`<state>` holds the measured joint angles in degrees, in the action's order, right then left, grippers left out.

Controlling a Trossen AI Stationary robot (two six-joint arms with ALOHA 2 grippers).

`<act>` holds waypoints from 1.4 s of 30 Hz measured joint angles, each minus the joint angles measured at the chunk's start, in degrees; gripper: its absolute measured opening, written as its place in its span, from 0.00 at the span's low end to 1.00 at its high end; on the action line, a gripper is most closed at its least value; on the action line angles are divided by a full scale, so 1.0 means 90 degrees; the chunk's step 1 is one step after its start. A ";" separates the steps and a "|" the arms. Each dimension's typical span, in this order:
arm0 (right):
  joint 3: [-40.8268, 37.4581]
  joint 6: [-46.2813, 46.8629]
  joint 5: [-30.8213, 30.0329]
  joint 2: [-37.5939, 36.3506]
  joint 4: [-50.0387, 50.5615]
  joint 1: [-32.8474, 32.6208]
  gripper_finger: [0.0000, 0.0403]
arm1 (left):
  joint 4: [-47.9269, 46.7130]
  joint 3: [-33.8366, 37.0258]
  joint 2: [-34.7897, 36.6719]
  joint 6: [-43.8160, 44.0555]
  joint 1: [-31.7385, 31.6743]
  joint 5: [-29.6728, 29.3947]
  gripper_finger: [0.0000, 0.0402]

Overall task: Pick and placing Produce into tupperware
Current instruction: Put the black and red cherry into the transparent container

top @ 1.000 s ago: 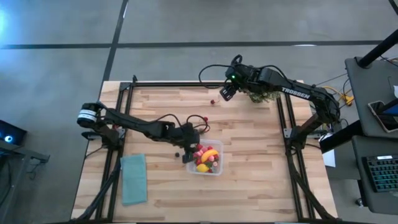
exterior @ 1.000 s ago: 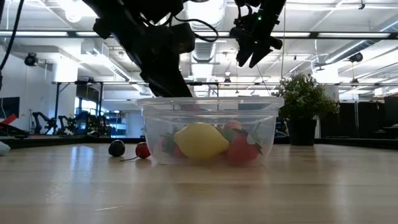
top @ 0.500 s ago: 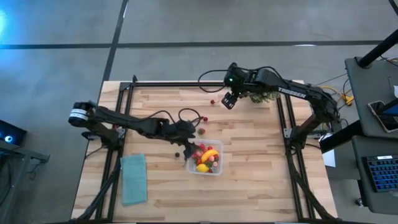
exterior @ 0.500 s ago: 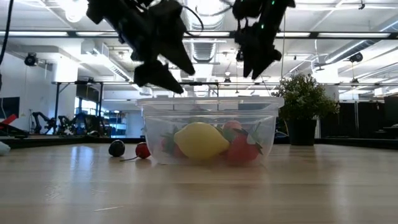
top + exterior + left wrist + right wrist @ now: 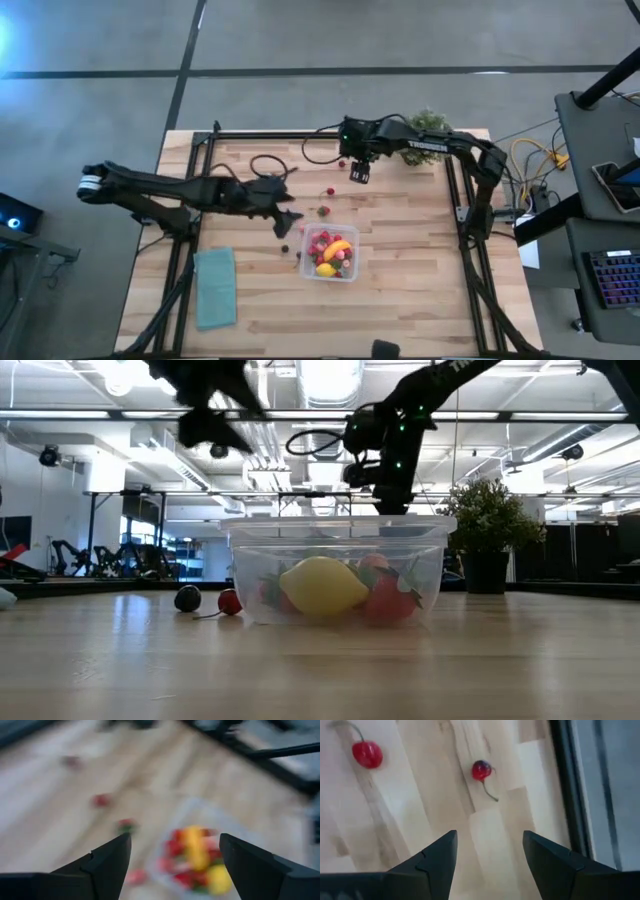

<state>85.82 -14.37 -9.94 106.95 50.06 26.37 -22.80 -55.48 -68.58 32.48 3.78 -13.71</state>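
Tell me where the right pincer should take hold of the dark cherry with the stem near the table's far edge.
Probably pinch the dark cherry's round body from straight above, fingers either side, across the stem line; the thin stem lies flat on the table.

Teal cloth [image 5: 215, 287] lies flat at wooden worktop [image 5: 400, 300] front-left corner; potted plant [image 5: 428, 122] at back-right edge.

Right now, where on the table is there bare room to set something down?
Bare wood lies right of the tupperware toward the table's right rail, and along the near edge between it and the cloth. Crowded: the loose fruits between tupperware and far rail, under the left gripper and right gripper.
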 joint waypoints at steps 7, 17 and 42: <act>-0.0006 -0.0642 0.1011 0.0086 -0.0474 0.0470 0.54 | -0.1039 0.0742 0.0819 0.0018 -0.0590 -0.0673 0.72; 0.0525 -0.1025 0.1487 0.0863 -0.0595 0.0744 0.54 | -0.0315 0.2027 0.1256 0.0000 -0.1436 -0.0356 0.72; 0.1923 -0.1240 0.1657 0.2407 0.0530 0.0741 0.54 | 0.0429 0.2611 0.1137 -0.0202 -0.1759 0.0000 0.72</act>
<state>103.13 -25.53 4.97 128.62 54.84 33.04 -18.94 -31.98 -58.35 30.66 -12.05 -13.71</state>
